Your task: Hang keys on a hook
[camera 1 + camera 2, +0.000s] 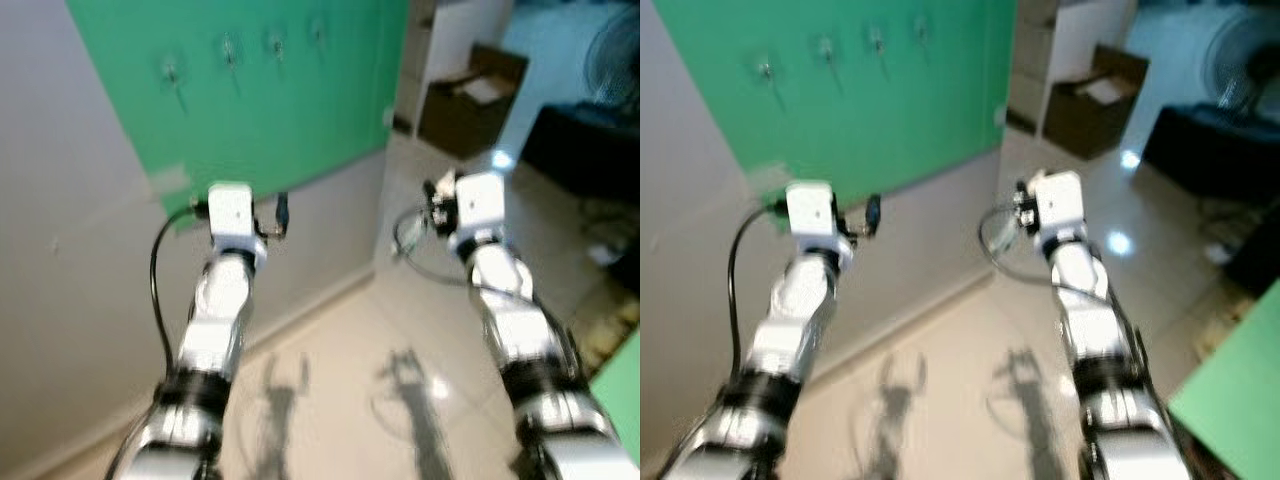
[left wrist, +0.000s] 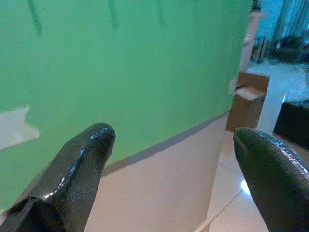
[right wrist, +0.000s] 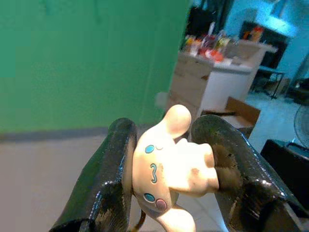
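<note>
Several small hooks [image 1: 229, 48] sit in a row high on a green wall panel [image 1: 290, 110], ahead and to my left. My right gripper [image 3: 168, 130] is shut on a white cartoon-dog key charm [image 3: 169, 169] with blue eyes; the keys themselves are hidden. In the left eye view this gripper [image 1: 432, 200] is raised to the right of the panel's right edge, well below the hooks. My left gripper [image 2: 174, 140] is open with nothing between its fingers and faces the green panel, below the hooks [image 1: 825, 47].
An open cardboard box [image 1: 470, 100] stands on the floor beside a white cabinet [image 1: 450, 40], right of the panel. A fan [image 1: 615, 50] and dark furniture [image 1: 580, 140] are at the far right. Glossy tiled floor [image 1: 340, 400] lies below.
</note>
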Controlling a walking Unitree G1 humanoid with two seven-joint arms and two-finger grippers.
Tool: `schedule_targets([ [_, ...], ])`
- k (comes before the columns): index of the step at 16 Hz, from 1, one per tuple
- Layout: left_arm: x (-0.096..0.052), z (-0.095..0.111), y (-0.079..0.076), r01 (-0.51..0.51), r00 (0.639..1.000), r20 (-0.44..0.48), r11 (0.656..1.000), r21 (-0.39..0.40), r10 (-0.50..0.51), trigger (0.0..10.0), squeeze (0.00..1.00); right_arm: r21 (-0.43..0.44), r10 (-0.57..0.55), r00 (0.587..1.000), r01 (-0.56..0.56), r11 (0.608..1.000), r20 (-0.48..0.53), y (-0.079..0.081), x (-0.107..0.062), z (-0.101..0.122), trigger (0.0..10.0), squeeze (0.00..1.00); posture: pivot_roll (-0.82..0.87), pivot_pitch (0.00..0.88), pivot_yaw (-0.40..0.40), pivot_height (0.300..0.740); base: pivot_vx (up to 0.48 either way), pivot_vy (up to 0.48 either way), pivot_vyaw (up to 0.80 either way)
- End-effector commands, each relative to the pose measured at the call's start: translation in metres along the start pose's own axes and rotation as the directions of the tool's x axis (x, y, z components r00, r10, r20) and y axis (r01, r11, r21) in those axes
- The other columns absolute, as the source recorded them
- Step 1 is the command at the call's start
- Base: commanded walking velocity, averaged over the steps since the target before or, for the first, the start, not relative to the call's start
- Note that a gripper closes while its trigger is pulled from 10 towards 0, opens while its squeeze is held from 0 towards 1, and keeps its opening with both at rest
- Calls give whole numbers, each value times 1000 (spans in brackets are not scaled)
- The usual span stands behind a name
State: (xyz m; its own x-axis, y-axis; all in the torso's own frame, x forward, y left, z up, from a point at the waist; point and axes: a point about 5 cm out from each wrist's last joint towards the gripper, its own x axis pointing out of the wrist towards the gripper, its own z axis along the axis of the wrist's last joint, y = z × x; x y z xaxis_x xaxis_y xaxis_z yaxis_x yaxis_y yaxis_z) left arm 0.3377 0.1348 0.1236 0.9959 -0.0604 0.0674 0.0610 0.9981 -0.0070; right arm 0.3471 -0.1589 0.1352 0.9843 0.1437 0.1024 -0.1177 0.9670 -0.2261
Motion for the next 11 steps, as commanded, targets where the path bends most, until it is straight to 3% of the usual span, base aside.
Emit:
schedule_targets([
  [1, 0, 1, -1, -7, 1000, -8, 1000, 3, 7, 10000, 0, -9, 5, 1000, -5, 1000, -5, 0, 0, 0, 10000, 0, -114, 0, 54, 740, 307, -364, 506],
  [5, -1, -2, -5, 8, 999, -32, 1000, 8, -8, 10000, 0, -7, 16, 1000, -17, 1000, -20, 3, -2, -3, 10000, 0, -109, 0, 55, 740, 304, -367, 506],
  [6, -2, -3, -10, 48, 998, -42, 997, 62, -45, 10000, 0, -6, 25, 999, -25, 1000, -25, 4, -1, -4, 10000, 0, -106, 0, 56, 740, 0, -480, 506],
  [9, -10, -1, -19, 207, 977, -62, 976, 69, -203, 10000, 0, -17, 44, 998, -45, 999, -34, 3, 2, -3, 10000, 0, -98, 0, 55, 740, 0, 0, 510],
  [10, -13, 4, -16, 300, 952, -85, 953, 48, -295, 10000, 0, -25, 43, 998, -44, 999, -37, 0, 3, -3, 10000, 0, -94, 0, 57, 740, 0, 0, 513],
  [11, -17, 18, -1, 395, 915, -108, 918, 45, -388, 10000, 0, -29, 47, 998, -49, 998, -51, -4, 5, -6, 10000, 0, -77, 0, 53, 740, 0, 0, 513],
])
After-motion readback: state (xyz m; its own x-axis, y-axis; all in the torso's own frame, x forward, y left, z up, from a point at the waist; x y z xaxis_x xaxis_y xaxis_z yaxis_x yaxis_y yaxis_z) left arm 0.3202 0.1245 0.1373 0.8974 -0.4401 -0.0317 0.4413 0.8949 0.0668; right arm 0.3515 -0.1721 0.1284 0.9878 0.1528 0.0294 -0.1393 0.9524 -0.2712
